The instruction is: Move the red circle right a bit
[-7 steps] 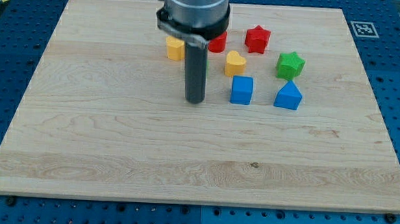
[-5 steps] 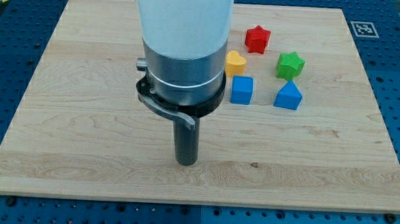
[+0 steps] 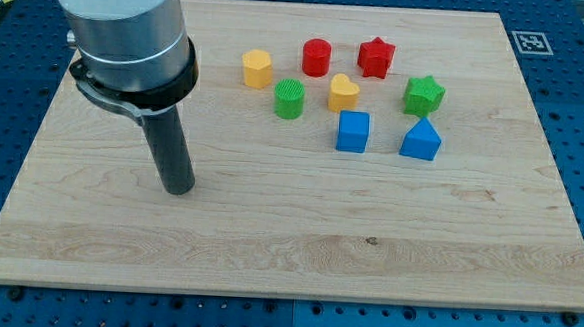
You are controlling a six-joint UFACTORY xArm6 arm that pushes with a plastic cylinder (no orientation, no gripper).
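Observation:
The red circle (image 3: 317,57) stands near the view's top, between a yellow block (image 3: 257,69) on its left and a red star (image 3: 376,57) on its right. My tip (image 3: 179,189) rests on the board far to the lower left of the red circle, well apart from every block. A green round block (image 3: 289,98) and a yellow heart (image 3: 343,91) sit just below the red circle.
A green star (image 3: 425,94) sits at the right of the group. A blue cube (image 3: 353,131) and a blue pointed block (image 3: 420,139) lie below the heart and green star. The wooden board (image 3: 267,252) lies on a blue perforated table.
My tip swept from beside the blocks down toward the view's bottom, then left and up to its place at the left of the board. The blocks have not moved.

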